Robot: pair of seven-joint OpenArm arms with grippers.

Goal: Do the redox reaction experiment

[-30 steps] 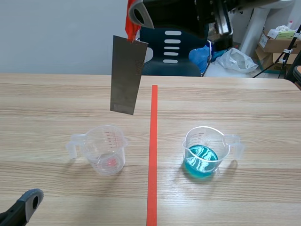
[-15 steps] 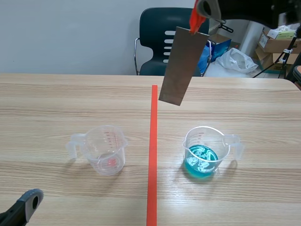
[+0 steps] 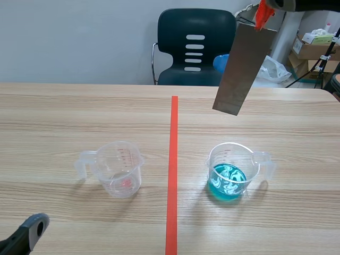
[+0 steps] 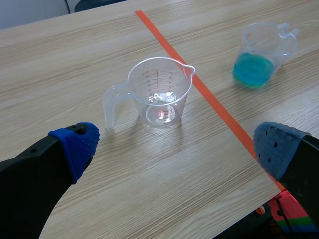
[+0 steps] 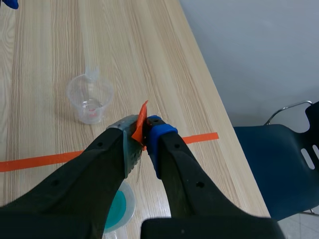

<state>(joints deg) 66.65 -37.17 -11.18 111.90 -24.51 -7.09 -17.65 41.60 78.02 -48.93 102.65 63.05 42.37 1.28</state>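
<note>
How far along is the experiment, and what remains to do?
Done: blue liquid is in one cup, and the metal strip is off the table. In hand: the right gripper is shut on the strip's top end, holding it tilted in the air, clear of that cup. To do: the strip is not yet in the liquid. The left gripper is open, near the clear cup.

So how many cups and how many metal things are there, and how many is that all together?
Plastic cups: 2, the clear cup and the cup with blue liquid
Metal plates: 1, the metal plate held up in the air
Total: 3
</note>
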